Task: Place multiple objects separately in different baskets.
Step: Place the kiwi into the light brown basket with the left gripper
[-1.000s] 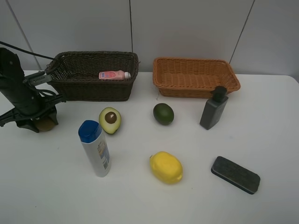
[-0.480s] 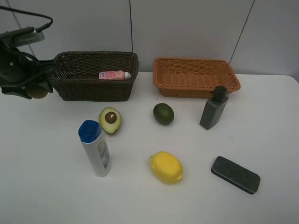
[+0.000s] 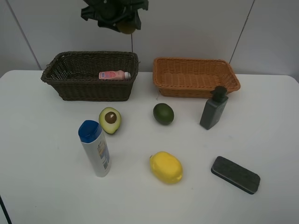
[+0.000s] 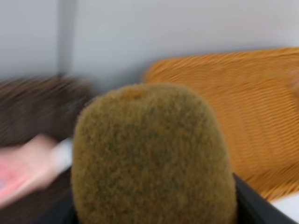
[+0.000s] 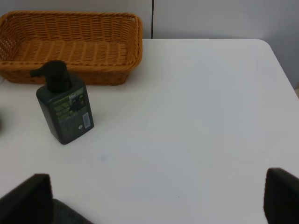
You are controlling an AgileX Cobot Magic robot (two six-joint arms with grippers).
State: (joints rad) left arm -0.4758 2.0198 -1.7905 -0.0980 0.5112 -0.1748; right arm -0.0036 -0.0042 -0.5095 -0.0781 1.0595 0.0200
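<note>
Hanging high over the back edge of the desk (image 3: 42, 186), the left claw (image 3: 122, 21) is clamped on the kiwi (image 3: 126, 28). Below, the dark basket (image 3: 88, 88) sits along the back edge toward the left corner, with the pink bottle (image 3: 114, 74) lying inside it. The tan basket (image 3: 196, 86) sits beside it on the same edge, a gap between them. The pump bottle (image 3: 214, 109) stands upright just in front of the tan basket's right end. The avocado (image 3: 110, 120), cut face up, and the lime (image 3: 163, 113) lie mid-desk. Nearer the front edge, the white bottle (image 3: 96, 149) stands upright, with the lemon (image 3: 166, 167) to its right. The slab (image 3: 235, 174) lies flat toward the front right corner. The right claw (image 5: 154, 198) has its jaws wide apart over the desk, the pump bottle ahead of it.
</note>
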